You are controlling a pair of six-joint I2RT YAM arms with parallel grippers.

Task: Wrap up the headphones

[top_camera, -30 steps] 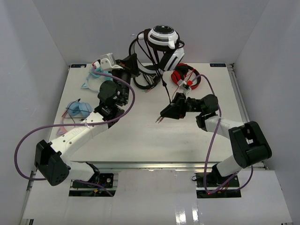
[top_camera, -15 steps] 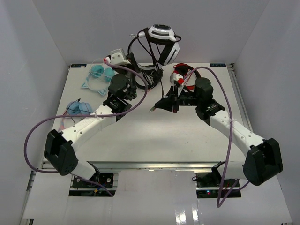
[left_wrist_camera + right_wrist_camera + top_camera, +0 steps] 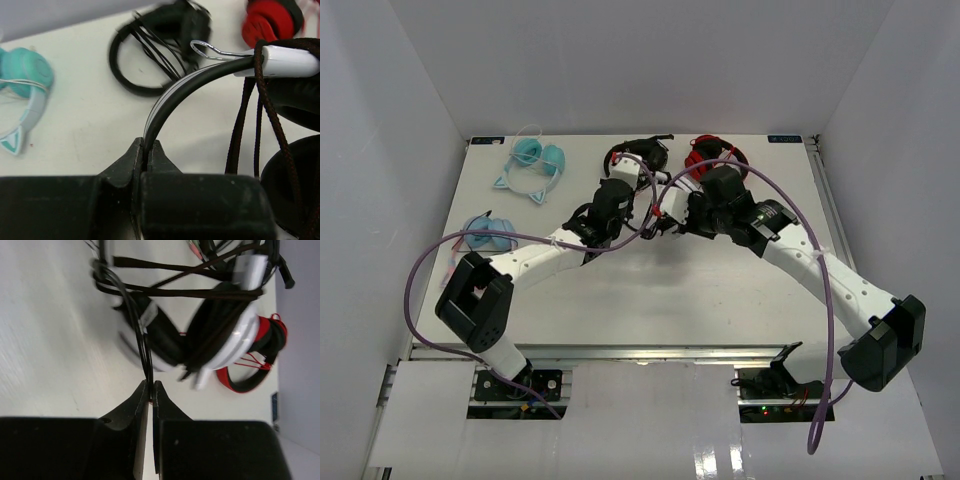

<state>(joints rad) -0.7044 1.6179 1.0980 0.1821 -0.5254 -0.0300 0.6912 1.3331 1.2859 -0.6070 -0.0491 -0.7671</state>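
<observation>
Left end effector (image 3: 147, 150): jaws closed nearly together, pinching the thin black-and-white headband of the headphones (image 3: 287, 60).
Right end effector (image 3: 150, 388): jaws almost shut, clamped on the thin black cable (image 3: 142, 335), which runs up from the fingertips towards the ear cups.
Headphones: held between the two end effectors, above the middle of the counter (image 3: 670, 300) towards its far side; white cups with black cushions, and dark cord strands crossing the cups and the headband.
Contact with counter: I cannot tell whether the cups rest on it.
Just behind: all-black headphones (image 3: 640, 152) lie flat, and red-and-black headphones (image 3: 715, 155) beside them to the right.
Far left: teal cat-ear headphones (image 3: 535, 162) near the back corner; a blue pair (image 3: 485, 232) nearer, by the left edge.
Arms: both reach inward, their end effectors close together.
</observation>
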